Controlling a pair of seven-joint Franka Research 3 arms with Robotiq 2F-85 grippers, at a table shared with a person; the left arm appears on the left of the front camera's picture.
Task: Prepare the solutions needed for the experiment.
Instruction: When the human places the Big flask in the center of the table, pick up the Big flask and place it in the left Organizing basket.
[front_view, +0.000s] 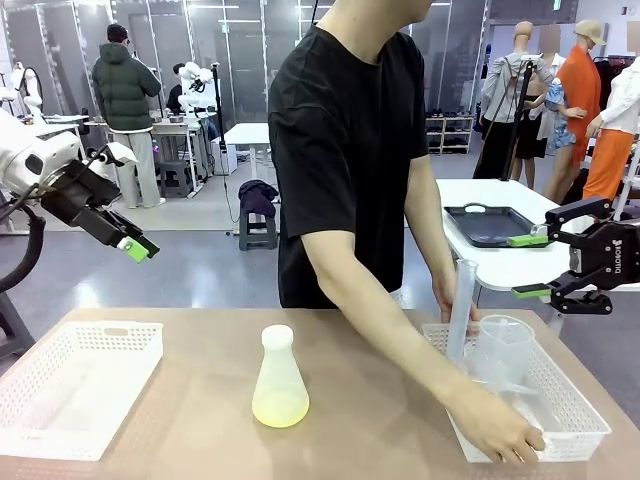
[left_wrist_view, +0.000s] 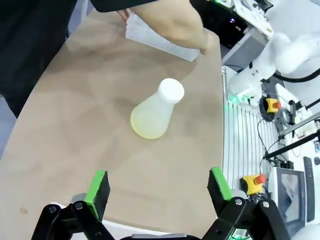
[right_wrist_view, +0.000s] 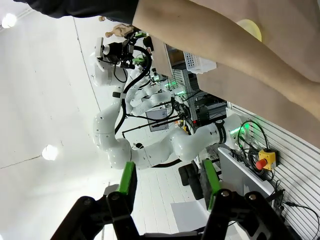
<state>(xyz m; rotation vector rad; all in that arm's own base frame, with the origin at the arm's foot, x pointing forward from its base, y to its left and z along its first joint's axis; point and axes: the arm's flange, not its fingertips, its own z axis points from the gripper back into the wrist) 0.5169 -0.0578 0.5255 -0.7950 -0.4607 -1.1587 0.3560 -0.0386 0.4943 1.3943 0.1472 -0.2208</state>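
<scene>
Grippers, two: the left gripper (front_view: 138, 248) hung raised over the left edge of the tabletop (front_view: 200, 350), fingers spread wide with nothing between them; the right gripper (front_view: 528, 266) hung raised off the right edge, fingers parted, holding nothing.

Baskets, two, white and perforated: the left basket (front_view: 110, 326) sat at the near left corner, the right basket (front_view: 580, 395) at the near right corner.

Flask (front_view: 280, 375), one, conical and translucent, stood upright near the tabletop's middle under one white cap (front_view: 277, 336). The solutions (front_view: 280, 408) lay as a shallow pale yellow-green layer in its bottom.

Cylinder (front_view: 462, 310), one, tall and clear, stood in the right basket, with one clear beaker (front_view: 503, 350) just beside it.

Hands, two, of the person at the far edge: the near hand (front_view: 495, 425) rested on the right basket's near rim, and the far hand (front_view: 440, 290) was behind the cylinder.
</scene>
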